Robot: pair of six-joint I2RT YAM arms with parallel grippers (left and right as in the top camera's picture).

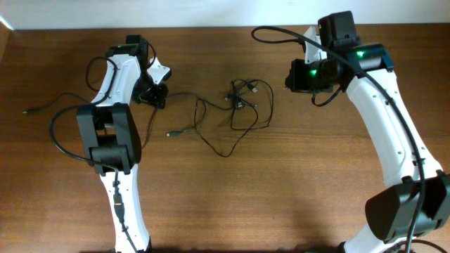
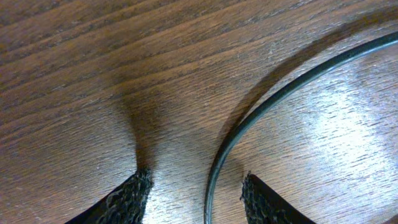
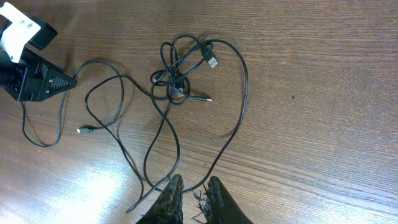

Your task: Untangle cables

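Observation:
The cables lie mid-table as a small knot (image 1: pixel 240 98) with long loose loops spreading from it. The right wrist view shows the knot (image 3: pixel 177 81), a USB plug (image 3: pixel 212 62) and a small plug (image 3: pixel 87 129). My left gripper (image 1: pixel 152 97) is down at the table, left of the knot. It is open, and one strand (image 2: pixel 214 162) runs on the wood between its fingertips (image 2: pixel 196 182), untouched by either. My right gripper (image 1: pixel 290 77) hangs above the table to the right of the knot. Its fingers (image 3: pixel 193 185) are slightly open and empty.
One cable runs far left to a plug end (image 1: pixel 27 111). Another plug end (image 1: pixel 170 133) lies below the left gripper. The left arm's base (image 1: pixel 157 251) and the right arm (image 1: pixel 394 140) flank the wooden table.

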